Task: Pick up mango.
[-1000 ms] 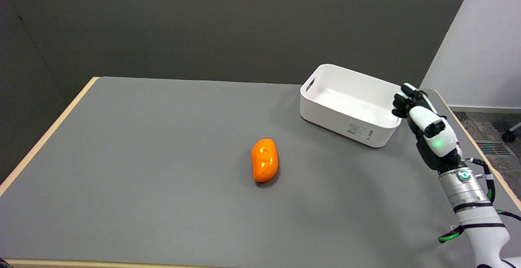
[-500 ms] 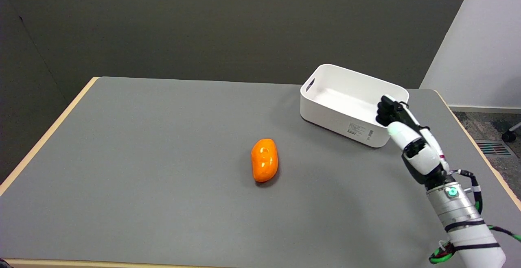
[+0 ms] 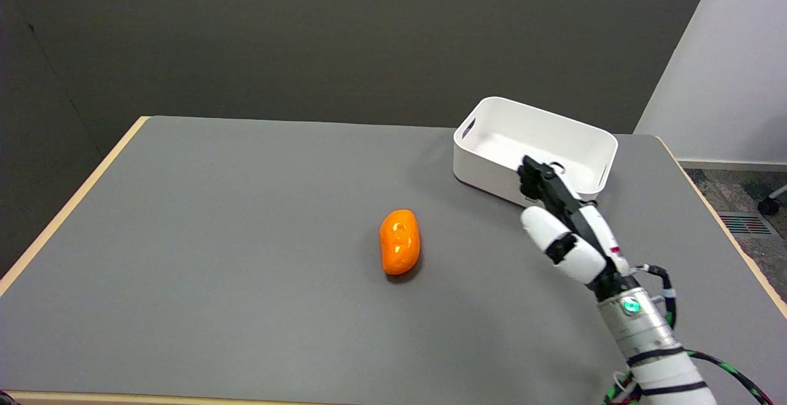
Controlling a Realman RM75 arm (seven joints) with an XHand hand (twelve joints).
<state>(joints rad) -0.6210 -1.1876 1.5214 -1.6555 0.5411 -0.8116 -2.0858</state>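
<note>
An orange mango (image 3: 399, 241) lies on the grey table (image 3: 215, 239) near its middle, long axis running toward and away from me. My right hand (image 3: 562, 220) hovers well to the mango's right, in front of the white bin. It holds nothing. Its black fingers (image 3: 535, 177) point up and to the left, lying close together. The hand and the mango are clearly apart.
A white rectangular bin (image 3: 529, 147) with handle slots stands at the back right, empty, partly covered by my hand. The table's wooden edge (image 3: 67, 208) runs along the left side. A dark wall is behind.
My right arm has swung left and toward me, from the bin's right end to in front of the bin, nearer the mango. The mango and bin have stayed put.
</note>
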